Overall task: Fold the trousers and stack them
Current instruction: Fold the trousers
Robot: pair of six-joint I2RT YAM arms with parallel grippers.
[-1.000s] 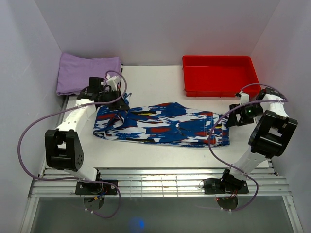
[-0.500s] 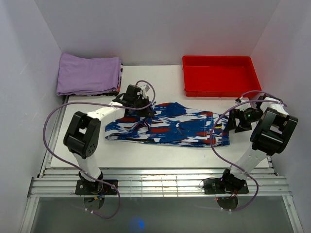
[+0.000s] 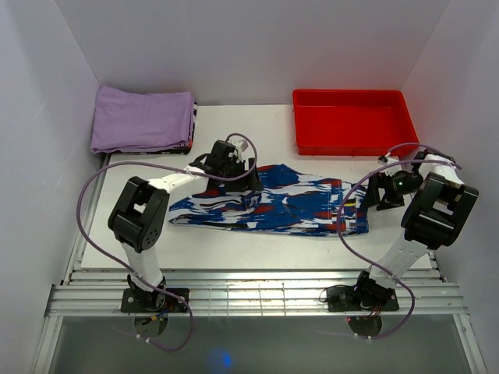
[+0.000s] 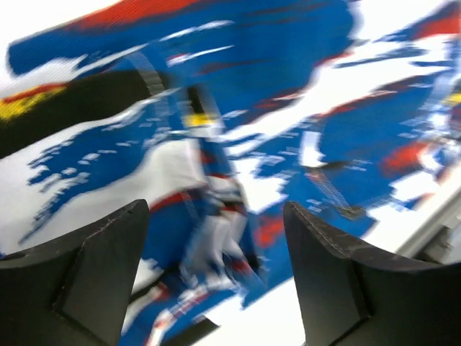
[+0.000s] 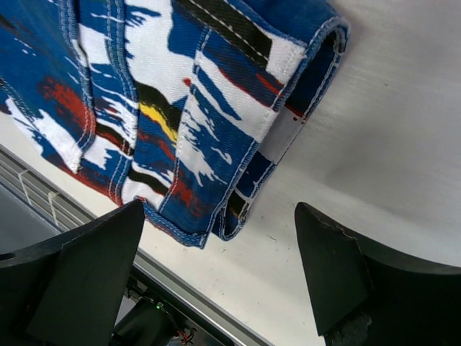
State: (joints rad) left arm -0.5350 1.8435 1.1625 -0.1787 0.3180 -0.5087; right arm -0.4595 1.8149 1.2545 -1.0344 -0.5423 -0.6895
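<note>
The trousers [image 3: 304, 206], printed in blue, white, red and black, lie lengthwise across the middle of the table, with their left end folded over onto the rest. My left gripper [image 3: 248, 187] hovers over that folded part. In the left wrist view it [image 4: 216, 277] stands open, with the blurred trousers [image 4: 288, 86] below and nothing between the fingers. My right gripper [image 3: 373, 192] sits just off the trousers' right end. It [image 5: 216, 281] is open over bare table in the right wrist view, beside the stitched corner of the trousers [image 5: 166, 94].
A folded lilac-purple cloth [image 3: 140, 118] lies at the back left. A red tray [image 3: 352, 122] stands at the back right. Metal rails [image 3: 257, 292] run along the table's near edge, and white walls close in both sides.
My left gripper swept right with the trousers' left end, laid it over the rest and opened, letting the fabric go. The right arm has barely moved.
</note>
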